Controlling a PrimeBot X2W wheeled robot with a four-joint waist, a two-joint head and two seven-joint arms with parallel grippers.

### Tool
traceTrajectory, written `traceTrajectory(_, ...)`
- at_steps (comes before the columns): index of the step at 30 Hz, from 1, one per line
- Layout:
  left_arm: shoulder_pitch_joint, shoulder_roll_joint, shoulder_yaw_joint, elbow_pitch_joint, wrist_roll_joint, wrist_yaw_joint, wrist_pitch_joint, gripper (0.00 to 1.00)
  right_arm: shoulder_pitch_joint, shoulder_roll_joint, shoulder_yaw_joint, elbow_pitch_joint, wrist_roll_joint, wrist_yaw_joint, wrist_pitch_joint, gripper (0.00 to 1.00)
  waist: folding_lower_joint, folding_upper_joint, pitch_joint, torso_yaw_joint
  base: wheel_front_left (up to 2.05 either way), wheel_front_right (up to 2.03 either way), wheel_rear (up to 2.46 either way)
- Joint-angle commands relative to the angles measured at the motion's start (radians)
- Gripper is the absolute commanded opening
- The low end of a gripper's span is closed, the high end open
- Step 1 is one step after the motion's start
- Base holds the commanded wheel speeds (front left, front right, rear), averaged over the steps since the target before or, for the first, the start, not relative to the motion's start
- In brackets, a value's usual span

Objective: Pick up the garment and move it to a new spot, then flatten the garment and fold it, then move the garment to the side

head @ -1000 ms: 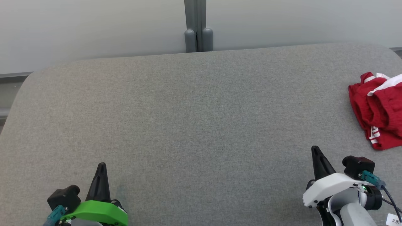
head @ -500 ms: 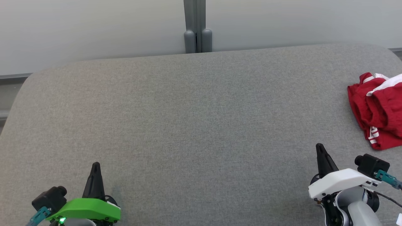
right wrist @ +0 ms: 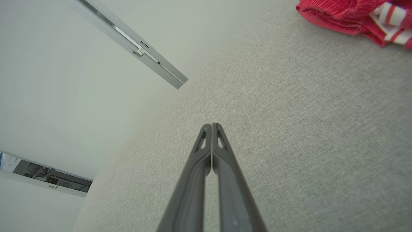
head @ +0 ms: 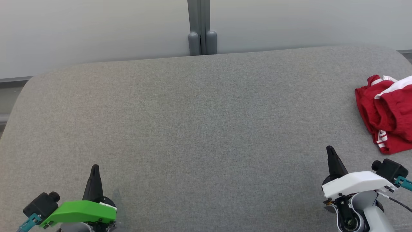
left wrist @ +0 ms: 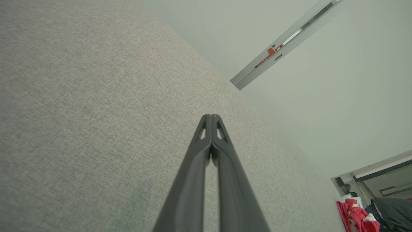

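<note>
Risk-wise, the red shorts (head: 384,116) worry me a bit. They sit in a bunched, layered heap way over at the right side of the grey bench (head: 199,129), and part of the heap runs off the head view's right edge, so I can't tell how close it is to the bench's rim. My guess is any nudge or sloppy drag out that way could tip them over the side. And if they get pinched, thin pointy fingers on a lumpy pile like that could easily catch just one layer, so the rest flops or twists instead of coming along. The left fingers (head: 95,180) and the right fingers (head: 333,161) are both pressed together with nothing between them, hovering low over bare fabric at the near edge. The shorts lie ahead and to the right of the right fingers, near but not touching, and well apart from the left ones, across the whole bench. Honestly, this fits either shorts waiting to be grabbed or shorts already set aside. The heap looks more scrunched than neatly folded to me.
</note>
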Motion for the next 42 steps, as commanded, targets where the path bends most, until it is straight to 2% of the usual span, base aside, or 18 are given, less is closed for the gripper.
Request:
traceTrajectory(1, -0.028, 0.006, 0.009, -0.017, -0.038, -0.005, 0.007, 0.0, -0.002, -0.004, -0.005, -0.019, 0.037, 0.0, 0.008, 0.0, 0.0, 0.0, 0.0, 0.0, 0.0, 0.0, 0.0)
traceTrajectory(18, -0.038, 0.007, 0.027, -0.033, -0.234, -0.01, 0.062, 0.0, 0.004, -0.002, -0.021, -0.045, 0.25, 0.0, 0.054, 0.0, 0.0, 0.0, -0.005, -0.003, 0.0, 0.0, 0.0)
traceTrajectory(42, -0.048, 0.009, 0.049, -0.052, -0.459, -0.015, 0.125, 0.0, 0.009, 0.0, -0.04, -0.073, 0.491, 0.0, 0.107, 0.0, 0.0, 0.0, -0.012, -0.007, 0.0, 0.0, 0.0)
